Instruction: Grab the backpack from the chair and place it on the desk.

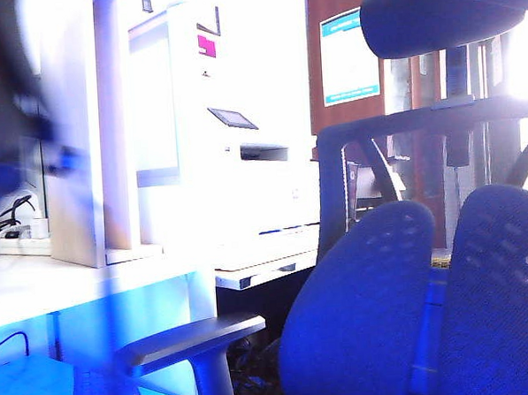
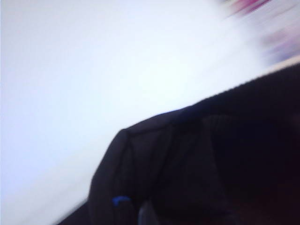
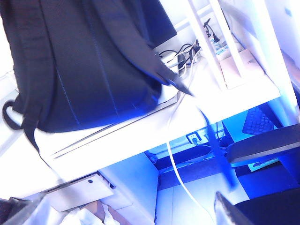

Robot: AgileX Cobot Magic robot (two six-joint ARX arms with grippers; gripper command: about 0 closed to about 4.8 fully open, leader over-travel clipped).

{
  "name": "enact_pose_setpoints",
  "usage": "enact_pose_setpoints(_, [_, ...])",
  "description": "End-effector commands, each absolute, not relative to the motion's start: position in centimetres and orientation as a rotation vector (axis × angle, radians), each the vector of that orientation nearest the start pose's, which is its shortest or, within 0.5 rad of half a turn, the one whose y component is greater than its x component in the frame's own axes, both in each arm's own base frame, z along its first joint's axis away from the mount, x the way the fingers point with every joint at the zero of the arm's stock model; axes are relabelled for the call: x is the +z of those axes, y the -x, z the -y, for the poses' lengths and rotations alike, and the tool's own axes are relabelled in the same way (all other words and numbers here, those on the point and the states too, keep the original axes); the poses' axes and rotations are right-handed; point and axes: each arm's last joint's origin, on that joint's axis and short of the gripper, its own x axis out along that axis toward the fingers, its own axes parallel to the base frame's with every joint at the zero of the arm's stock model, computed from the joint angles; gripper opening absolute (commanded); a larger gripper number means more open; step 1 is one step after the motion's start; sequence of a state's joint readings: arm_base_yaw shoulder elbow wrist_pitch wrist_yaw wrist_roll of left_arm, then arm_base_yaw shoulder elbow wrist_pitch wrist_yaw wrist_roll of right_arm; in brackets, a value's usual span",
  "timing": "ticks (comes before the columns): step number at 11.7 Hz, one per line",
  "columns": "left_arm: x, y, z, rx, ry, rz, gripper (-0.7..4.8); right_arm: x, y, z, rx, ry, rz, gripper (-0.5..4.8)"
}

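chair back [image 1: 447, 303]: closest thing to the exterior camera – two rounded perforated pads filling the lower right, headrest [image 1: 440, 13] up top, black frame bar between them.
armrest [image 1: 187, 339]: grey-black, sticks out toward the desk, just in front of its pale front panel. Shows in my right wrist view too.
right gripper [image 3: 126, 211]: mine, spread wide with nothing between the fingers. I only catch the fingertips [image 3: 229, 211] as blurry dark shapes at the edge of the right wrist view, hanging in the air out in front of the desk, well apart from the bag.
left gripper: can't actually see the fingers in the left wrist view, it's all dark fabric close against the lens and white blur beyond – but the jaws are pressed together. What they're pinching, if anything, I can't tell.
backpack [image 3: 89, 61]: dark navy, hanging in the air above the desk top near its front edge, shoulder straps facing my right wrist camera, grab loop off to one side. In the exterior view it's only a dark smear at far left.
desk [image 3: 140, 136]: white, wide, the bag's base still above it. A white cable [image 3: 180, 173] droops off the front edge.
power strip [image 3: 215, 44]: behind the bag, with black plugs and cords.
printer [image 1: 234, 137]: white, farther back on the thin wood-edged table beside the desk.
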State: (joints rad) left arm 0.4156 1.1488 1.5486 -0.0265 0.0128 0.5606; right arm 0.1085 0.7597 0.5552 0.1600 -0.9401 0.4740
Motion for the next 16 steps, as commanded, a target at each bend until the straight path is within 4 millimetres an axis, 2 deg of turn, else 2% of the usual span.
enact_pose_setpoints(1, [54.4,-19.8,-12.6,0.634,-0.554,0.503,-0.06,29.5,-16.1,-4.1,1.024,-0.458,-0.274,4.79])
enact_pose_setpoints(3, [52.8,-22.0,-16.1,0.74,-0.502,0.495,-0.06,29.6,-16.1,-4.3,1.029,-0.508,-0.304,4.79])
enact_pose_setpoints(5, [51.1,-24.0,-18.3,0.784,-0.486,0.46,-0.02,29.7,-16.1,-4.3,1.033,-0.52,-0.311,4.79])
enact_pose_setpoints(6, [50.1,-24.6,-19.4,0.813,-0.448,0.406,1.42,29.7,-16.0,-4.6,1.046,-0.529,-0.322,4.79])
enact_pose_setpoints(7, [49.2,-24.3,-20.6,0.845,-0.346,0.319,4.79,29.7,-16.0,-4.6,1.05,-0.533,-0.325,4.79])
enact_pose_setpoints(9, [48.6,-23.6,-21.5,1.044,-0.33,0.223,4.79,29.7,-15.9,-4.8,1.065,-0.535,-0.333,4.79])
enact_pose_setpoints(10, [48.6,-22.8,-22.3,1.152,-0.352,0.204,4.79,29.7,-15.9,-4.8,1.066,-0.542,-0.337,4.79])
enact_pose_setpoints(11, [49.4,-21.7,-22.2,1.179,-0.354,0.244,4.79,29.7,-15.9,-4.8,1.065,-0.542,-0.337,4.79])
enact_pose_setpoints(13, [50.2,-21.6,-20.5,0.749,-0.205,0.358,4.79,29.7,-15.9,-4.8,1.055,-0.541,-0.332,4.79])
enact_pose_setpoints(14, [50.5,-22.0,-18.9,0.322,0.035,0.387,4.79,29.8,-16.1,-4.6,1.027,-0.502,-0.289,4.79])
enact_pose_setpoints(15, [50.7,-22.3,-18.0,0.199,0.09,0.384,4.79,29.8,-16.1,-4.4,1.017,-0.484,-0.269,4.79])
enact_pose_setpoints(16, [51.1,-22.8,-16.0,0.047,0.083,0.367,4.79,30.0,-16.2,-4.2,0.995,-0.461,-0.237,4.79])
